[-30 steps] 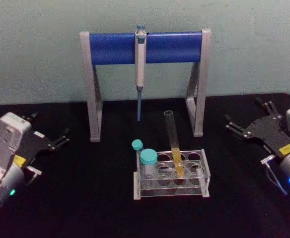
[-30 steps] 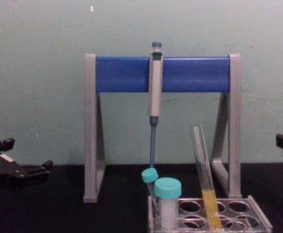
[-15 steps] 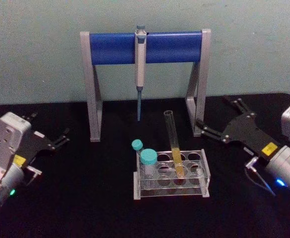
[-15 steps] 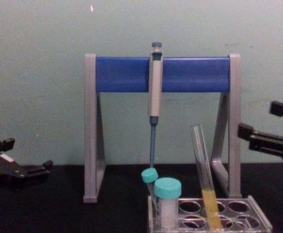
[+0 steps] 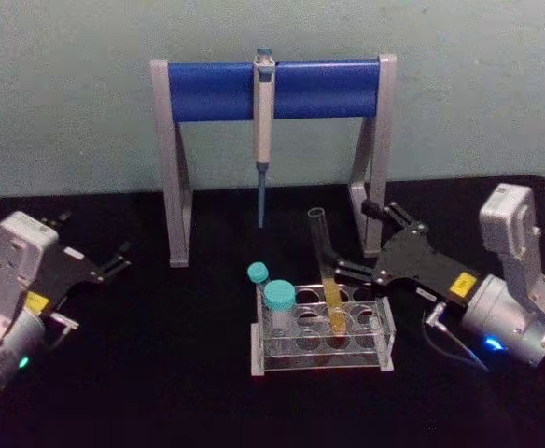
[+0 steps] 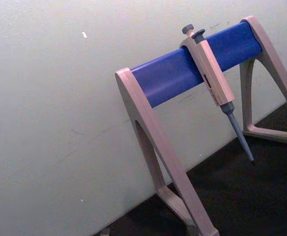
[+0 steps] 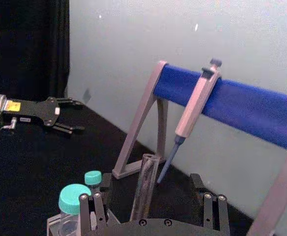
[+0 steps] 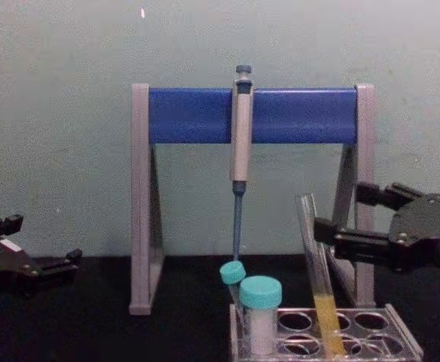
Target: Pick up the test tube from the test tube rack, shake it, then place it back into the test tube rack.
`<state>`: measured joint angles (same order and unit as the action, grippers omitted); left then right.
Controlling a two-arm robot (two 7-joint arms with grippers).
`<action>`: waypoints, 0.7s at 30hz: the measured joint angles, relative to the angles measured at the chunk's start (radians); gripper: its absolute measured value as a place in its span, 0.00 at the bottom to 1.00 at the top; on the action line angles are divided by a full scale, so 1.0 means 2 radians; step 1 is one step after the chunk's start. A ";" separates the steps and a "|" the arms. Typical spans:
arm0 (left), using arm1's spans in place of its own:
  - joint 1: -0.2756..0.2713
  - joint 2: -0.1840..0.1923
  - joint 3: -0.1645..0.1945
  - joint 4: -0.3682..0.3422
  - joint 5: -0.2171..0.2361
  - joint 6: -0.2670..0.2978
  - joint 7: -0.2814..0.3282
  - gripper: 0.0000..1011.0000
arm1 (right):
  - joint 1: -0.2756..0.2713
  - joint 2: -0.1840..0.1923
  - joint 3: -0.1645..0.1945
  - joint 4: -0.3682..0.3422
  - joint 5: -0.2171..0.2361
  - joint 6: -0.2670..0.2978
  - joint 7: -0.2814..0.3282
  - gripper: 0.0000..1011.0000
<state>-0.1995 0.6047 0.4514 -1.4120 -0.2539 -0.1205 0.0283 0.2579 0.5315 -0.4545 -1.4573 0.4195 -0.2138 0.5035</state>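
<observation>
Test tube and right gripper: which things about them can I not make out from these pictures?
- Contact: in the head view the open right gripper reaches the test tube; whether they touch cannot be told.
- Right wrist view: the tube's yellow part is hidden behind the gripper's body.
- Chest view: the test tube rack is cut by the bottom edge.

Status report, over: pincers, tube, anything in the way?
Right pincer open at upper tube, not gripping. Left pincer open, parked at left. Tube leaning in rack. Stand leg close behind it.
</observation>
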 joint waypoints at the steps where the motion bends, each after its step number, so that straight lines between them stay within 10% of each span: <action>1: 0.000 0.000 0.000 0.000 0.000 0.000 0.000 0.99 | 0.002 -0.002 -0.001 0.002 0.000 0.004 0.002 0.99; 21: 0.000 0.000 0.000 0.000 0.000 0.000 0.000 0.99 | 0.044 -0.023 -0.005 0.037 0.019 0.109 0.047 0.99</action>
<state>-0.1995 0.6047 0.4513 -1.4120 -0.2540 -0.1205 0.0283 0.3456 0.4855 -0.4643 -1.3838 0.4577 0.0038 0.5979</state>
